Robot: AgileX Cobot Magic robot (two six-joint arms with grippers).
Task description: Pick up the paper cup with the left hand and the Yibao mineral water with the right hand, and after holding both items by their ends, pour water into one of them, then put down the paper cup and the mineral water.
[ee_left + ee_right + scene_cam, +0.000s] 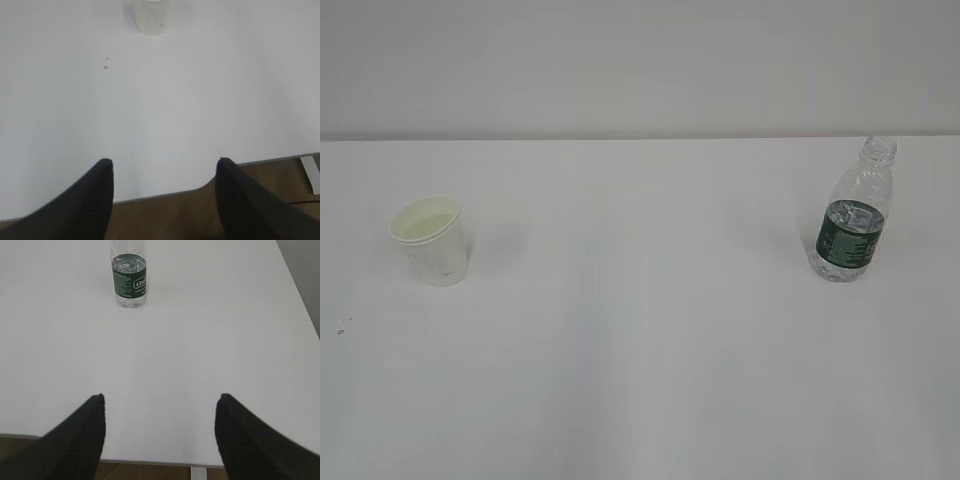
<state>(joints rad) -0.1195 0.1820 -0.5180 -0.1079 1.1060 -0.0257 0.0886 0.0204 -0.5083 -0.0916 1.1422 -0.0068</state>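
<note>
text: "c'es…" partly legible | on: bottle label [129, 282]

fingers [102, 185] apart, empty; paper cup [150, 17] far ahead on table [175, 110]

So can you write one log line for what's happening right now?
stage: after putdown | small white paper cup: upright, put back down | clear plastic green-label bottle: upright, put back down | left gripper: open | right gripper: open

The white table [640, 380] is viewed from the front at a downward slant. Each wrist camera is aimed forward from the near edge, well back; its tabletop is shared.
</note>
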